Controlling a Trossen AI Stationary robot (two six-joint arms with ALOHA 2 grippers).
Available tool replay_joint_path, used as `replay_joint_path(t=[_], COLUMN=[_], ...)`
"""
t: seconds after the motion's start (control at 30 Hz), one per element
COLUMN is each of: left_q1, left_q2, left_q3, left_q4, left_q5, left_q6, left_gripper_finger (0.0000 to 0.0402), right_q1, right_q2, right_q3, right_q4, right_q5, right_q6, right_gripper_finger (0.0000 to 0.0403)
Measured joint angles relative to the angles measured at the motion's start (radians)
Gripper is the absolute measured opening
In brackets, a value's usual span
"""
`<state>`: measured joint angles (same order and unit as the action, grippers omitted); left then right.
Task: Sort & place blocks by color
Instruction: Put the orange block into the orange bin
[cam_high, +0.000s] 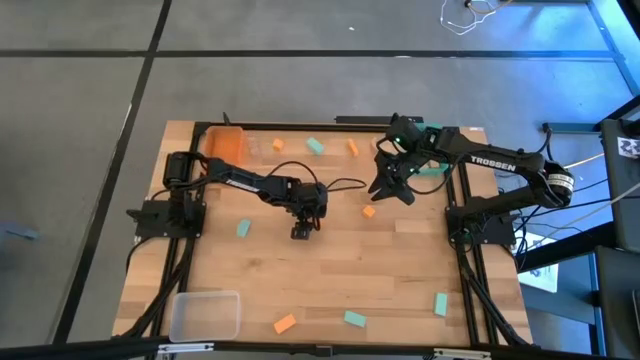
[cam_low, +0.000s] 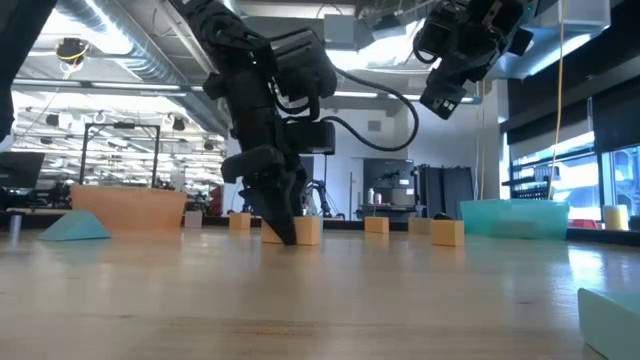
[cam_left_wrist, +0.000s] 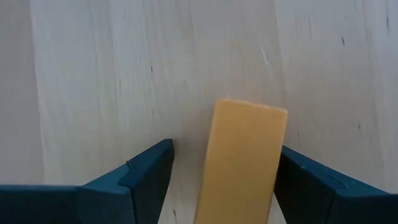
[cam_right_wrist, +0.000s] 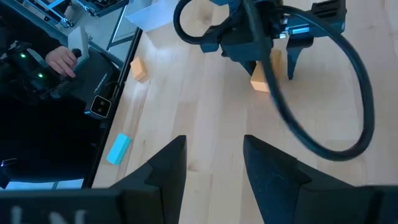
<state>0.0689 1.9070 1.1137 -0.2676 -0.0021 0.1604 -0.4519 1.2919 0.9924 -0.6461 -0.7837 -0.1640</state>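
My left gripper (cam_high: 303, 230) points down at the table's middle, open, astride an orange-tan rectangular block (cam_left_wrist: 242, 158) that lies flat on the wood. The low view shows its fingertips (cam_low: 281, 225) at table level beside that block (cam_low: 307, 232). My right gripper (cam_high: 392, 188) hangs open above the table, right of centre, touching nothing (cam_right_wrist: 214, 158). Loose blocks lie scattered: teal ones (cam_high: 243, 228) (cam_high: 315, 146) (cam_high: 355, 318) (cam_high: 440, 303), orange ones (cam_high: 368, 211) (cam_high: 352, 147) (cam_high: 285, 323). My left gripper comes from above with one finger on each long side of the block, which lies flat on the table. A gap shows between one finger (cam_left_wrist: 152, 168) and the block. The other finger (cam_left_wrist: 298, 174) stands at the block's edge (cam_left_wrist: 273, 162); I cannot tell whether it touches.
An orange bin (cam_high: 225, 140) sits at the far left corner, a teal bin (cam_high: 432, 168) under the right arm, and a clear bin (cam_high: 205, 315) at the near left corner. A cable loops off the left wrist (cam_high: 340, 185). A person's hand (cam_right_wrist: 62, 59) shows beyond the table.
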Motion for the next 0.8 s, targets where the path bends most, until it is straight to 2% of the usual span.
replay_joint_path(t=[0.13, 0.23, 0.5, 0.8], left_q1=[-0.017, -0.030, -0.050, 0.017], left_q2=[0.001, 0.001, -0.003, -0.075], left_q3=[0.000, 0.000, 0.000, -0.005], left_q4=[0.007, 0.007, 0.001, -0.082], left_q5=[-0.062, -0.079, -0.085, -0.104], left_q6=[-0.016, -0.024, -0.080, -0.204], left_gripper_finger=[0.0244, 0.0227, 0.0123, 0.0123], right_q1=[0.000, 0.000, 0.000, 0.000], right_q2=[0.000, 0.000, 0.000, 0.000], right_q3=[0.000, 0.000, 0.000, 0.000], right_q4=[0.000, 0.002, 0.029, 0.044], right_q5=[0.003, 0.004, 0.005, 0.005], right_q6=[-0.002, -0.002, -0.002, -0.002], right_gripper_finger=[0.0159, 0.0159, 0.0159, 0.0159])
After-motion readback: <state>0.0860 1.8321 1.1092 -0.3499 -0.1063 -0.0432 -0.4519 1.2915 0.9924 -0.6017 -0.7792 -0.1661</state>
